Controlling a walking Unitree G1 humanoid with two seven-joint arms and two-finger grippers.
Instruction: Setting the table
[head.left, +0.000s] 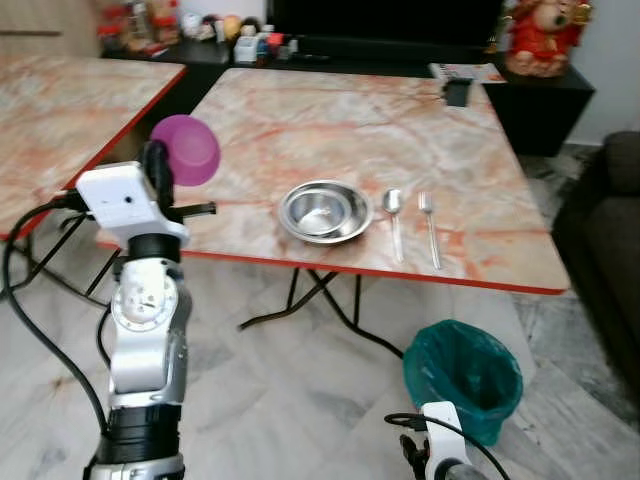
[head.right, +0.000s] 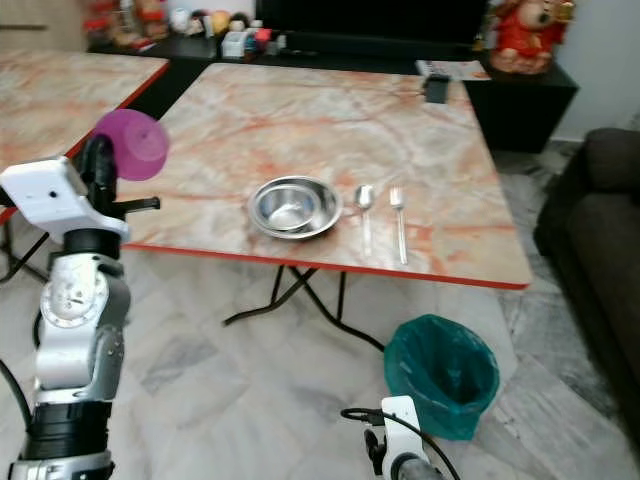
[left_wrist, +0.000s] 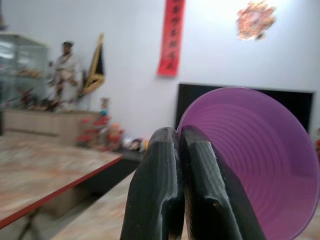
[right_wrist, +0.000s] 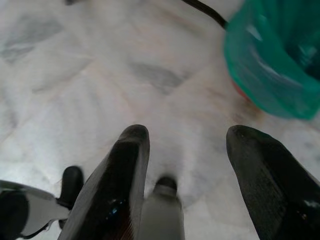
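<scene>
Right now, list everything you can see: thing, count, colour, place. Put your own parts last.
Table: one, marbled orange top with red edge, in front of the robot.
Second table: one, same marbled top, to the left.
Bowls: two, silver metal, a small one inside a larger one, near the table's front edge.
Spoon: one, silver, just right of the bowls.
Fork: one, silver, right of the spoon.
Bin: one, lined with a green bag, on the floor below the table's front right.
Sofa: one, dark, far right.
Cup: one, purple, held tilted above the table's front left corner.
Left hand: black fingers shut on the cup's rim.
Right hand: black fingers open, hanging over the floor near the bin.
</scene>
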